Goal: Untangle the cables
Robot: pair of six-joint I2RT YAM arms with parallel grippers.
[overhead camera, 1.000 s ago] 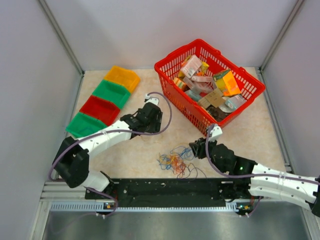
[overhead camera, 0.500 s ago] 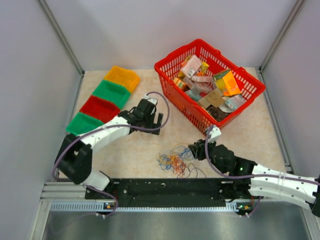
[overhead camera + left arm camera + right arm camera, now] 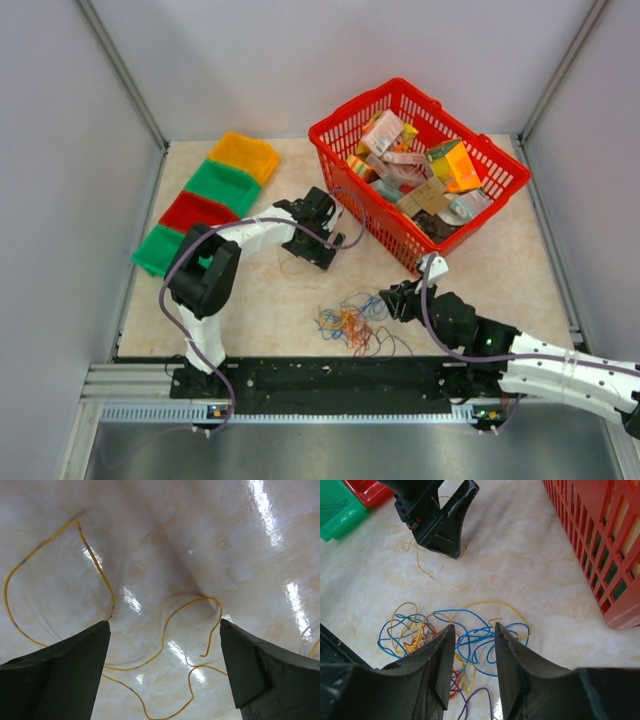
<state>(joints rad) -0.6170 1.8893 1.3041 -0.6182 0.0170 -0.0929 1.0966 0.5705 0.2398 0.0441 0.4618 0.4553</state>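
Note:
The tangled cables (image 3: 350, 325), blue, yellow, orange-red and purple loops, lie on the table near the front centre. My right gripper (image 3: 392, 300) hovers at their right edge. In the right wrist view its jaws (image 3: 474, 626) stand partly open over the bundle (image 3: 410, 630), with blue strands showing in the gap and nothing pinched. A single yellow cable (image 3: 197, 599) lies loose on the table apart from the bundle. My left gripper (image 3: 325, 240) is wide open just above it (image 3: 165, 625), with the strand between the fingers and untouched. The right wrist view shows the left fingers (image 3: 445, 535) beside that strand (image 3: 417, 562).
A red basket (image 3: 330, 135) full of packets stands at the back right, close to both grippers. A row of bins runs along the left: orange (image 3: 243, 155), green (image 3: 222, 185), red (image 3: 198, 218), green (image 3: 162, 250). The nearest green bin (image 3: 340, 507) holds a blue strand.
My left gripper has opened wide and turned as it came down toward the table, leaving the yellow cable on the table. The right gripper has stayed still over the bundle.

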